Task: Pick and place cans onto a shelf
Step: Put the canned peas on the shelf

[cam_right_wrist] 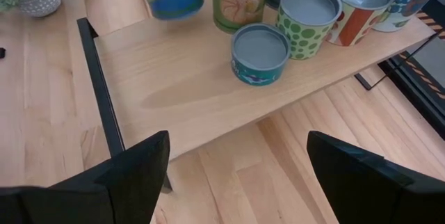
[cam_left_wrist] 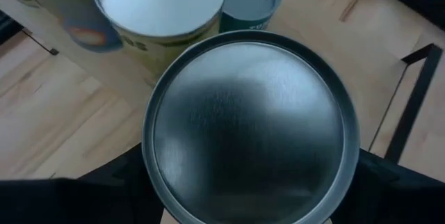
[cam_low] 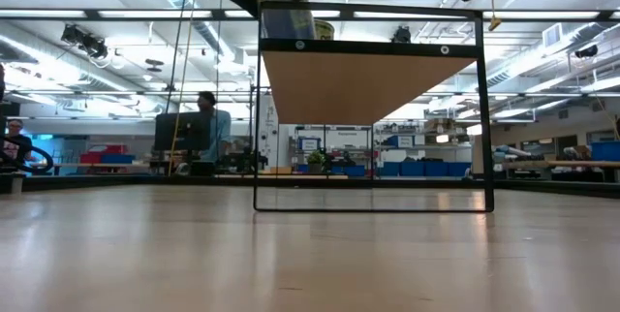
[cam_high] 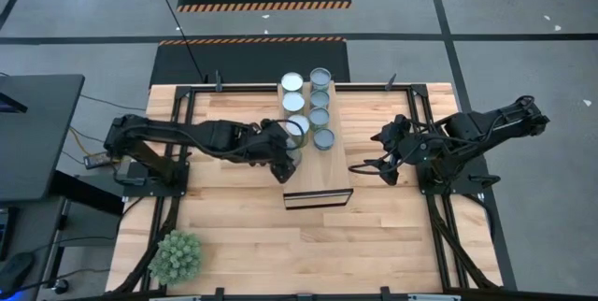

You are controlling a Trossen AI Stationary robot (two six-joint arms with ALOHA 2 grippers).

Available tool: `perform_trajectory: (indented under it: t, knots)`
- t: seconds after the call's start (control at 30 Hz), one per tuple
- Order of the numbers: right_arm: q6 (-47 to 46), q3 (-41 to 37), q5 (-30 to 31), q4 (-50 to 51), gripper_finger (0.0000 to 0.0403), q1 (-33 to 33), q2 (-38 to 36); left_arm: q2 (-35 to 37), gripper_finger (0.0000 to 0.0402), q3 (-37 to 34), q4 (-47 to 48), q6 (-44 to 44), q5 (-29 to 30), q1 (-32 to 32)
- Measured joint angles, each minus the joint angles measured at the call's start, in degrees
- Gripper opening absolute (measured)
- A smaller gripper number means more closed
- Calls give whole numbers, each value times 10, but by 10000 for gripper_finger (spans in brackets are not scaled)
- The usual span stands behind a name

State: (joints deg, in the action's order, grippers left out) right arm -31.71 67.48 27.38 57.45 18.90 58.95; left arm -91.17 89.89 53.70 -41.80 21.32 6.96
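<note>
The shelf (cam_high: 318, 184) is a raised light-wood plank on a black frame in the table's middle. Several cans with silvery tops stand upright on its far half (cam_high: 319, 116), in two rows; they carry coloured labels in the right wrist view (cam_right_wrist: 308, 19). My left gripper (cam_high: 295, 135) reaches in from the table's left and is shut on a blue-labelled can (cam_left_wrist: 250, 126) at the near end of the left row, over the shelf. My right gripper (cam_high: 367, 165) is open and empty, right of the shelf; its fingers frame the shelf's edge (cam_right_wrist: 236, 175). My left gripper pinches the can's side wall just below the top rim (cam_left_wrist: 156, 182) between its two fingers (cam_left_wrist: 104, 189), one on each side. The fingers come slanting down from the table's left. The can is upright; whether its base rests on the shelf I cannot tell.
The near half of the shelf's top (cam_right_wrist: 181, 85) is bare wood. Black frame rails (cam_high: 183, 142) run along the table's left and right sides. A small potted plant (cam_high: 176, 256) stands at the near left corner. People show in the room behind the table (cam_low: 208, 123).
</note>
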Motion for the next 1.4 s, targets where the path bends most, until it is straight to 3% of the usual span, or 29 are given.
perform_trajectory:
  t: [0.67, 0.9, 1.4]
  knots:
    - [0, 0, 0, -4, 347, 0, 0, -44, 294, 0, -32, 11, -5, 0]
    - [2, 0, 0, -4, 347, 0, 0, -45, 344, 0, -30, 24, -5, 0]
    - [2, 0, 0, -4, 347, 0, 0, -45, 353, 0, -55, 37, -13, 0]
